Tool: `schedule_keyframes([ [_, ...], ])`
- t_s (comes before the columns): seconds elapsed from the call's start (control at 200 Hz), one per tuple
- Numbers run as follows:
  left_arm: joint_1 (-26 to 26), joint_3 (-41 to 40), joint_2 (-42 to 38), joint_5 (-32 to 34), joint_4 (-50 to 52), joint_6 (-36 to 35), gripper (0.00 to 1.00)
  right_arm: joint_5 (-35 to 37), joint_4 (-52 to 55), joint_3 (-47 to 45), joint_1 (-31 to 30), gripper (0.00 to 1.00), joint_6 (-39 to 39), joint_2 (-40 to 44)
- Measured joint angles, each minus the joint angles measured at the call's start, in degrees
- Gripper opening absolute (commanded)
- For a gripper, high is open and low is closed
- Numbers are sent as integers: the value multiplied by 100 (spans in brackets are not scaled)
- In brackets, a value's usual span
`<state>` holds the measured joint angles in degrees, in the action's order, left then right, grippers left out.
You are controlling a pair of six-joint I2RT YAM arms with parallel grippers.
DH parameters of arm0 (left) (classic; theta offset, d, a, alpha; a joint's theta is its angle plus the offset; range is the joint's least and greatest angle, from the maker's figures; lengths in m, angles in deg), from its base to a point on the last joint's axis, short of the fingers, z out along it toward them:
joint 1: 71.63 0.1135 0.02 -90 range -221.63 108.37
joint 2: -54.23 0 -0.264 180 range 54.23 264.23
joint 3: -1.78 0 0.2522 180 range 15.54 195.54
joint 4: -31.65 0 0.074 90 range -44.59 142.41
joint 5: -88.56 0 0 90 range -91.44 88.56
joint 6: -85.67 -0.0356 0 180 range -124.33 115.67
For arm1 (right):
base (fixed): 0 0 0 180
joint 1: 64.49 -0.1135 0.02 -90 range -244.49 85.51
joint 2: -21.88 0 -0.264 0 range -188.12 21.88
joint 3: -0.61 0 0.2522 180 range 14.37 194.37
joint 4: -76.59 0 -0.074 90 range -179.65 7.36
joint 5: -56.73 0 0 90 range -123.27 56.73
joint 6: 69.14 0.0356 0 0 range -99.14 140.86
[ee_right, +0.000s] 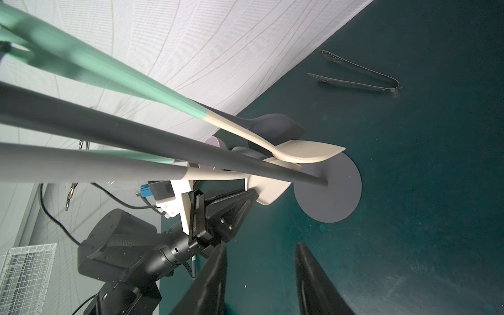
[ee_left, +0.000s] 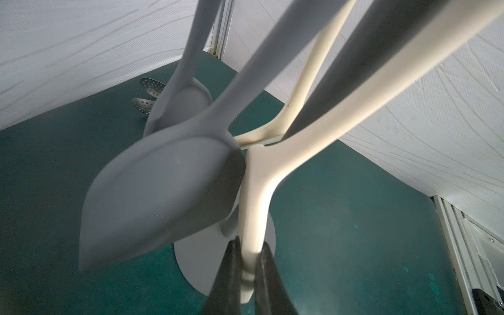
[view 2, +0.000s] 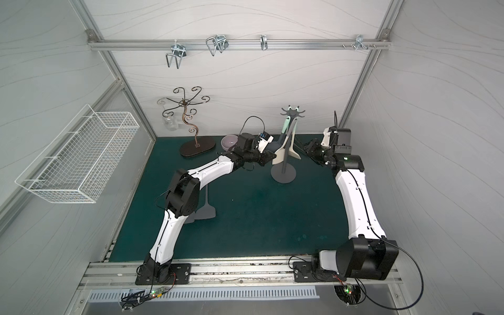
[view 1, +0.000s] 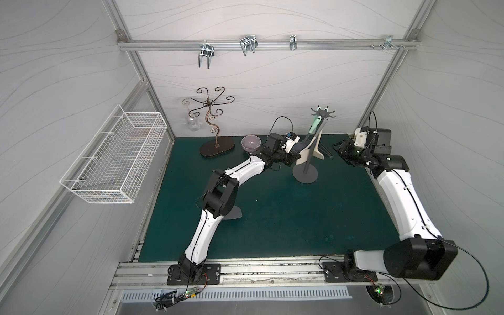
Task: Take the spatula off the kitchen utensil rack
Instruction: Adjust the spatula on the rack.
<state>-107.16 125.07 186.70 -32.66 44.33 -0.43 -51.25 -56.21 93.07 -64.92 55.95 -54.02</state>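
1. In both top views, the kitchen utensil rack (view 1: 305, 174) stands at about 1 o'clock from the middle of the green mat (view 1: 286, 218). The spatula (view 1: 302, 158) hangs from it, its cream blade low and just beside the pole. The mint end of the handle runs up to the crown of hooks, so I judge it is not yet unhooked. The left gripper (view 1: 296, 157) meets the blade from the rack's 9 o'clock. The right gripper (view 1: 339, 148) sits at the rack's 3 o'clock, apart from it.
2. In the left wrist view, the left gripper (ee_left: 249, 275) has its jaws pinched narrow on the edge of the spatula (ee_left: 259, 185) blade. A grey spoon (ee_left: 163, 191) hangs touching that blade, and the rack's base (ee_left: 191, 261) lies beneath.
3. In the right wrist view, the right gripper (ee_right: 261, 281) has its jaws spread wide and holds nothing. The left gripper (ee_right: 240, 203) grips the spatula (ee_right: 268, 191) beside the rack base (ee_right: 332, 196). A second cream spatula (ee_right: 308, 154) hangs close by, and tongs (ee_right: 360, 76) lie on the mat beyond.
4. As for progress, the grasp looks made. Lifting the handle's loop off its hook and drawing the spatula clear of its neighbours are left to do.
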Motion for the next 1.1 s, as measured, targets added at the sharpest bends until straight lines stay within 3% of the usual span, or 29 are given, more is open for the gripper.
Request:
schedule_keyframes([
  [0.22, 68, -345, -358, -68, 195, -83, 0, 17, 2, -7, 0, 44, 2, 61],
  [0.485, 114, -385, -800, -308, 1290, -525, 0, 52, -4, -26, -7, 45, -2, 195],
  [0.615, 107, -385, -911, -459, 1670, -660, 12, 33, -26, -101, -11, 48, 0, 249],
  [0.74, 96, -382, -940, -612, 1755, -669, 40, -81, -179, -188, -35, 49, -9, 304],
  [0.795, 96, -382, -964, -671, 1757, -688, 47, -103, -273, -234, -98, 50, -46, 330],
  [1.096, 92, -385, -1320, -782, 1711, -660, 51, 120, -986, -459, -916, 50, -361, 378],
])
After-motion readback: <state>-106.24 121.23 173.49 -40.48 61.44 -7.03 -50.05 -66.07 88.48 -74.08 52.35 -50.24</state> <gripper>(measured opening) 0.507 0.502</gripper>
